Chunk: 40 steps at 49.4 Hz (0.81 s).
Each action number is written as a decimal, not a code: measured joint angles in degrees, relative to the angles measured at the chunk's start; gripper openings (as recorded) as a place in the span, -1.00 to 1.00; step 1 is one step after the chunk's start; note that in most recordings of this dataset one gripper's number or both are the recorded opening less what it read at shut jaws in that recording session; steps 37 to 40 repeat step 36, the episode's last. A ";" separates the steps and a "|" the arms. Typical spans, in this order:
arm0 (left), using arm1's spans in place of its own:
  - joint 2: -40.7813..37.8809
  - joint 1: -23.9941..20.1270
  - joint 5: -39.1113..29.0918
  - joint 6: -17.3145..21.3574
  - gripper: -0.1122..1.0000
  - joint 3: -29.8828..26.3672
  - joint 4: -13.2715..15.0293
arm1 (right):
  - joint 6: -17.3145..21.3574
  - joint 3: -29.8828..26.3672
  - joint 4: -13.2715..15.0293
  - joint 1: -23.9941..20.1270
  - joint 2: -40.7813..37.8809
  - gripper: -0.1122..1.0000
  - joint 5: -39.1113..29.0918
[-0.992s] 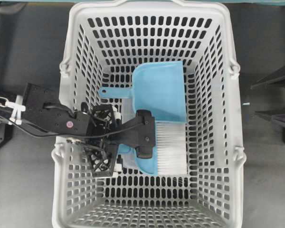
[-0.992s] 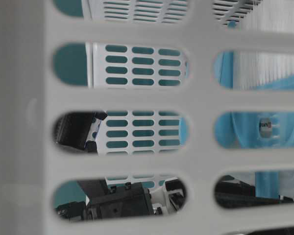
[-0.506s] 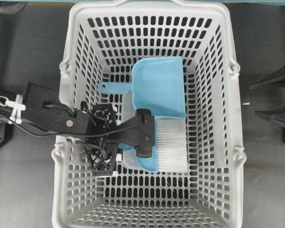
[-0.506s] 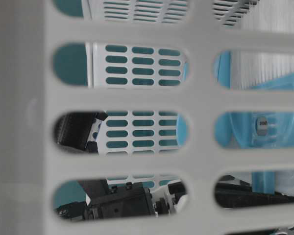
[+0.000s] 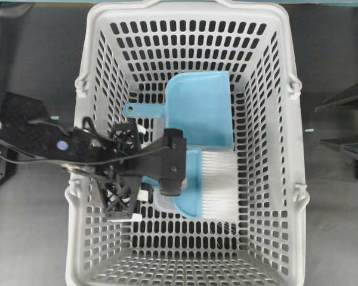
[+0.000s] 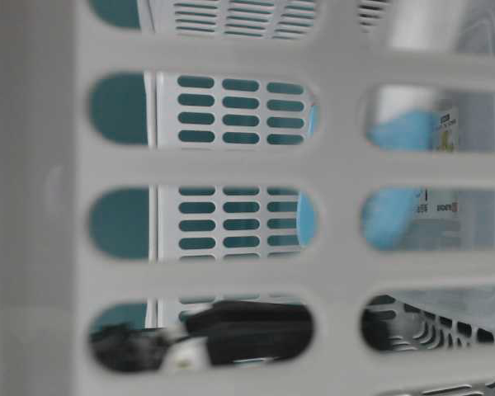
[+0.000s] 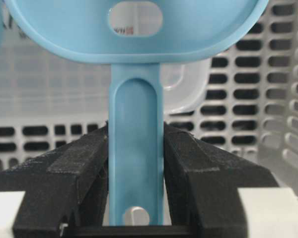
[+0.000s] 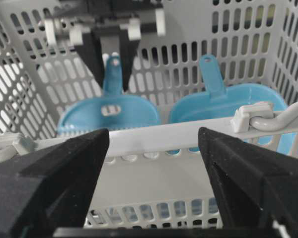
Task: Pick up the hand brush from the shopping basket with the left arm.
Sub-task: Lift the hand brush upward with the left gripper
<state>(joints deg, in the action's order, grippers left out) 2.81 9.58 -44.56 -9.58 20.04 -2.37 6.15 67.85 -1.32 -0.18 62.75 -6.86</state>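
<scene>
The light-blue hand brush (image 5: pixel 191 179) with white bristles (image 5: pixel 218 182) is inside the light-grey shopping basket (image 5: pixel 292 149). My left gripper (image 5: pixel 170 170) is shut on its thin handle (image 7: pixel 135 148), one jaw pressing each side. The rounded head (image 7: pixel 139 29) stands above the jaws. The right wrist view shows the brush (image 8: pixel 109 111) hanging from the left gripper (image 8: pixel 111 39), near the basket's far wall. My right gripper (image 8: pixel 154 144) is open and empty, outside the basket's near rim (image 8: pixel 164 131); it also shows at the overhead view's right edge (image 5: pixel 319 125).
A light-blue flat dustpan (image 5: pixel 200 110) lies on the basket floor just behind the brush, its handle pointing left; it also shows in the right wrist view (image 8: pixel 238 101). The slotted basket walls (image 6: pixel 33 206) rise on all sides of the left gripper.
My left arm has moved up with the brush in its grip, and the brush has risen. The dustpan slid slightly toward the back. The right gripper has not moved.
</scene>
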 measured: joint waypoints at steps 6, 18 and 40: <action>2.81 -0.09 1.05 1.41 -0.28 -0.26 0.00 | 0.00 0.00 -0.09 0.09 0.00 0.46 -0.09; 7.91 -1.41 4.57 2.29 -0.29 -0.35 -0.09 | 0.09 0.00 -0.09 0.09 0.00 0.46 -0.09; 12.22 -3.43 6.77 5.80 -0.29 -2.02 0.00 | 1.67 0.35 -0.09 0.09 0.00 0.46 -0.09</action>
